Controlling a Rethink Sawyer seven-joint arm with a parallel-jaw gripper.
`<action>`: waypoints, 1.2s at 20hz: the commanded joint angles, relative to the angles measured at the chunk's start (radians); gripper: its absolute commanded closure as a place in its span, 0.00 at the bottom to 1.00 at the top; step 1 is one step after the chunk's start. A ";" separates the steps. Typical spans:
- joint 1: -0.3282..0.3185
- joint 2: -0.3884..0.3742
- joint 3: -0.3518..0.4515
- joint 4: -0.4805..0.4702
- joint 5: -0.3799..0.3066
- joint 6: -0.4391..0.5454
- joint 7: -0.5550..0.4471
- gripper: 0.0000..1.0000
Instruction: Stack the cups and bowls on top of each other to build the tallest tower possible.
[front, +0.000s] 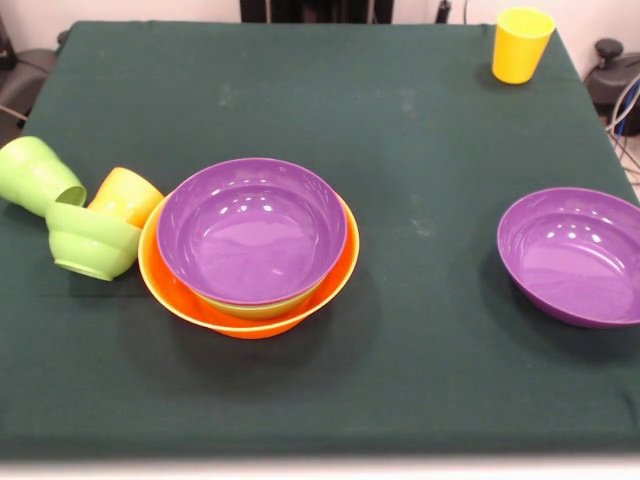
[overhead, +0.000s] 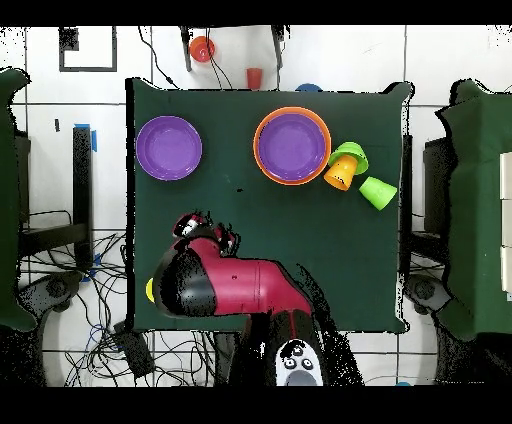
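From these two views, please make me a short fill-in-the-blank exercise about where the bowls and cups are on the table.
1. The innermost bowl of the tower is ____ in colour.
2. The yellow cup stands ____ near a far corner of the table.
3. The second purple bowl sits alone and holds ____.
4. The light green cup beside the tower lies on its ____.

Missing words: purple; upright; nothing; side
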 joint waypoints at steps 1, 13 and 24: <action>-0.011 0.034 0.099 0.011 0.019 0.131 0.037 0.00; 0.122 0.121 -0.043 -0.066 -0.003 0.111 0.086 0.00; 0.171 0.157 -0.062 -0.019 0.002 0.031 0.105 0.00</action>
